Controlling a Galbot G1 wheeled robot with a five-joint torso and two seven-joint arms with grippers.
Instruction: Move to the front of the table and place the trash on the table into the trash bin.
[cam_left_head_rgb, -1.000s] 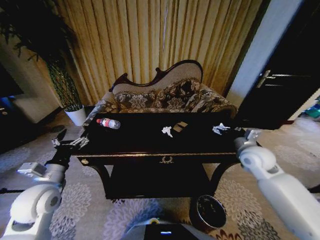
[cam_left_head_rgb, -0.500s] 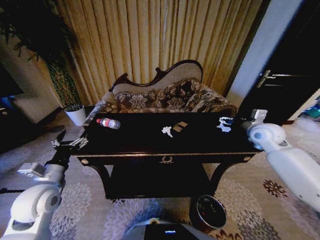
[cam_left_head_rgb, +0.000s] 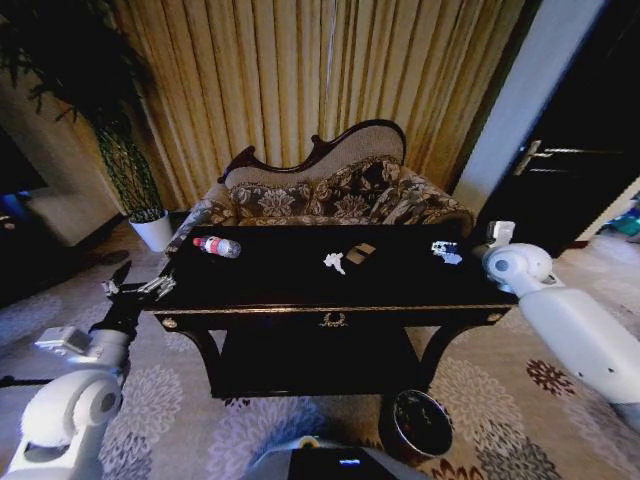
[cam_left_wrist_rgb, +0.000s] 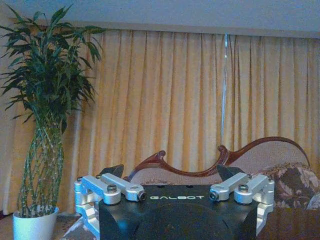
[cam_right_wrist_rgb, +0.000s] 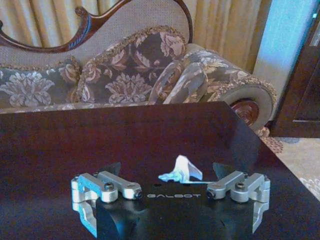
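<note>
**Right gripper lining up on the scrap at the table's right end**

The right gripper (cam_right_wrist_rgb: 170, 186) is hovering over the right end of the dark table (cam_left_head_rgb: 300, 282) with its fingers spread wide and nothing held; a white crumpled scrap (cam_right_wrist_rgb: 180, 171) is lying on the tabletop between and just ahead of the fingertips. The left gripper (cam_left_head_rgb: 140, 287) is waiting off the table's left corner, fingers open and empty. A clear bottle with a red cap (cam_left_head_rgb: 217, 246) is lying near the left rear, and another white scrap (cam_left_head_rgb: 334, 262) is sitting beside a brownish piece (cam_left_head_rgb: 360, 253) mid-table. The trash bin (cam_left_head_rgb: 420, 424) is standing on the carpet below the table's front right.

To grasp well, I judge the gripper should be descending straight, keeping the scrap centred, and closing only once the fingertips are nearly touching the wood, since light paper is likely to slide or flatten away from one finger.
</note>
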